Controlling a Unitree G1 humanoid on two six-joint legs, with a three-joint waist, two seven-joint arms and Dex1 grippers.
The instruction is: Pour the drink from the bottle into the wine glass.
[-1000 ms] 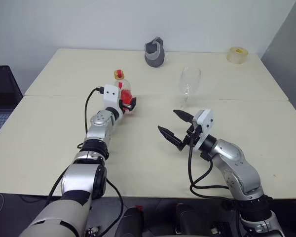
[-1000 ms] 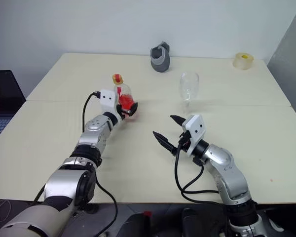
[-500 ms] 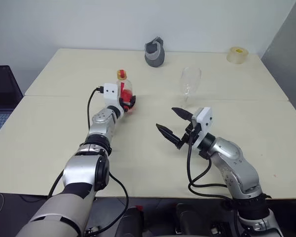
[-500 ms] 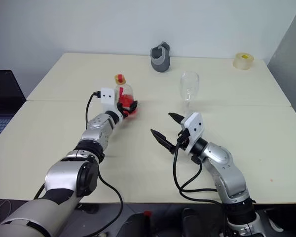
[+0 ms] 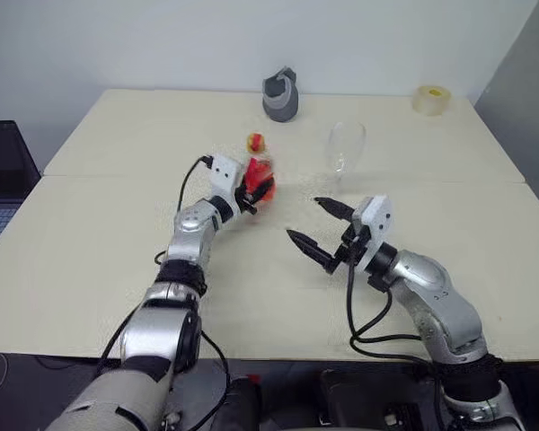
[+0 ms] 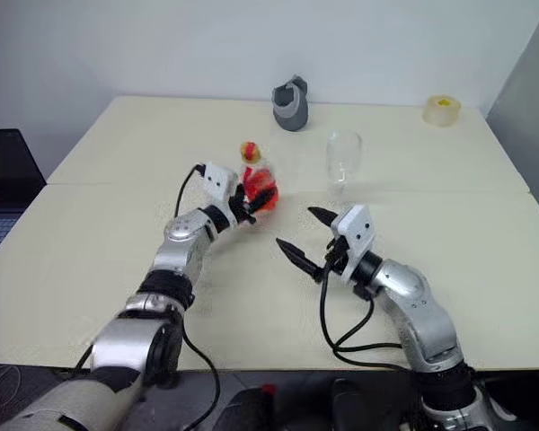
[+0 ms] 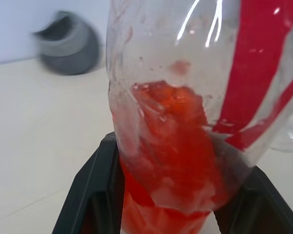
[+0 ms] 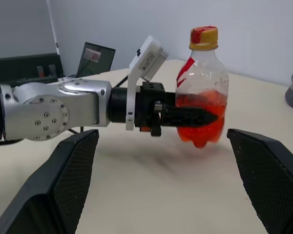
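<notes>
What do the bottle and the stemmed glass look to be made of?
The small clear bottle with red drink: likely thin glossy plastic, since its wall dents where the left gripper's fingers squeeze it. The clear stemmed wine glass: probably glass, smooth and see-through, though clear plastic is possible.

Left arm extended forward over the table, wrist angled toward the right; left gripper (image 5: 259, 190) held about level, its two black fingers (image 8: 190, 115) closed around the lower body of the bottle (image 8: 201, 99), which hangs clear of the tabletop. Right arm bent at the elbow, nearer the body; right gripper (image 5: 316, 223) pointing forward-left, fingers spread wide apart, holding nothing.
</notes>
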